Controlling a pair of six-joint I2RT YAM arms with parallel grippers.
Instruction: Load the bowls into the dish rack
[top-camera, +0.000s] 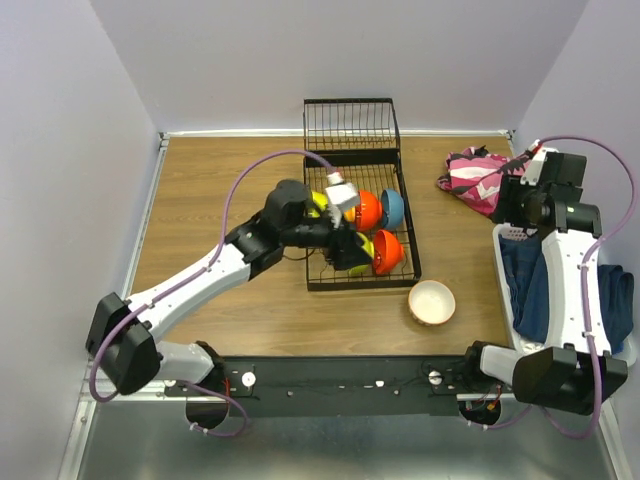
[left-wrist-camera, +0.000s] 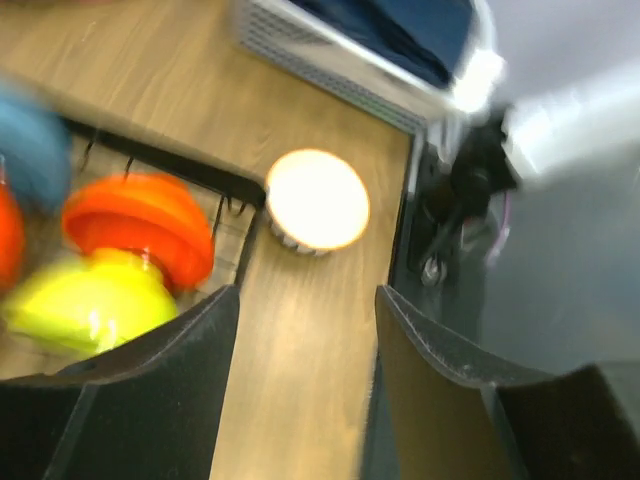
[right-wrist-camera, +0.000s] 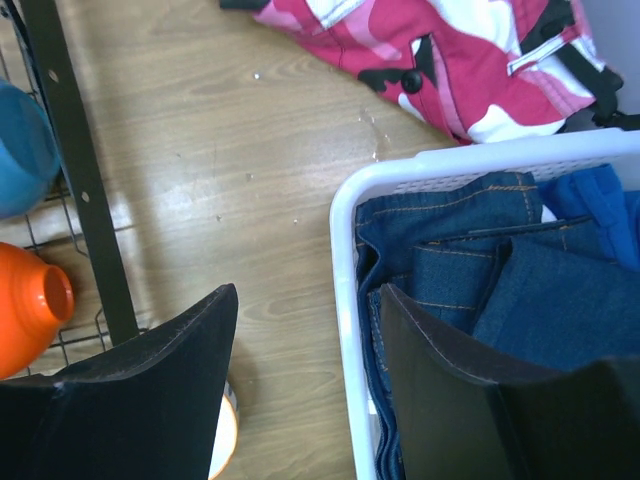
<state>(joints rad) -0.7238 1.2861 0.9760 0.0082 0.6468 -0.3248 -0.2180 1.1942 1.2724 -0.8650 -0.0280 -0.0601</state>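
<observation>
The black wire dish rack (top-camera: 352, 140) stands at the table's middle back. In it lie a blue bowl (top-camera: 393, 207), two red-orange bowls (top-camera: 368, 210) (top-camera: 388, 252) and two lime green ones (top-camera: 318, 203) (top-camera: 364, 246). A bowl (top-camera: 432, 302) with a white ribbed outside sits on the table just off the rack's near right corner. My left gripper (top-camera: 352, 258) hovers over the rack's near end, open and empty. In the left wrist view that gripper (left-wrist-camera: 308, 296) points toward the white bowl (left-wrist-camera: 318, 200). My right gripper (right-wrist-camera: 308, 295) is open and empty above the basket rim.
A white laundry basket (top-camera: 505, 262) of blue jeans (right-wrist-camera: 480, 270) stands along the right edge. Pink patterned clothing (top-camera: 470, 172) lies at the back right. The rack's right rail (right-wrist-camera: 80, 190) runs near the right gripper, with the blue bowl (right-wrist-camera: 20, 150) behind it.
</observation>
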